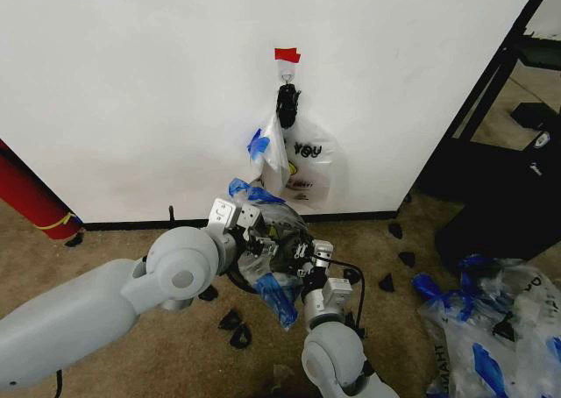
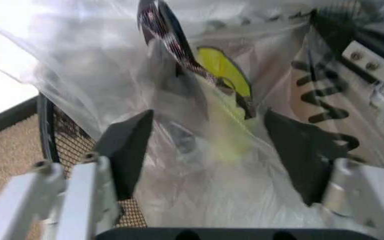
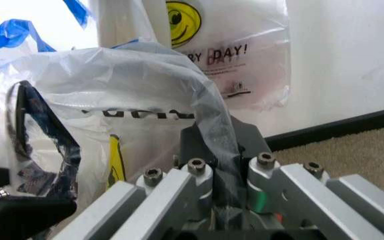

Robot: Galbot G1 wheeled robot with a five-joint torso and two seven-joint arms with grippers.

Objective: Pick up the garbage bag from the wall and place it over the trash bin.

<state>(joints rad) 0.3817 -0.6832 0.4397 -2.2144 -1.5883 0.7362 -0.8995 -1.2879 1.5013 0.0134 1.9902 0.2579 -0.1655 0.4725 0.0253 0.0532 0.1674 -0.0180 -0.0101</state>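
Head view: garbage bag [image 1: 279, 280] hides trash bin; right gripper [image 3: 227, 187] pinches it, left gripper [image 2: 209, 150] fingers apart.

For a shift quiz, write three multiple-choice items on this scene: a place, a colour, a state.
1. Where is the garbage bag? A on the hook; B at the trash bin; C on the heap.
2. The tape on the wall is: A red; B green; C yellow.
3. The left pincer is: A shut on the hook; B open; C shut on tape.
Key: B, the bin's mesh shows right behind its film; A, it is plainly red; B, its fingers stand apart around film.
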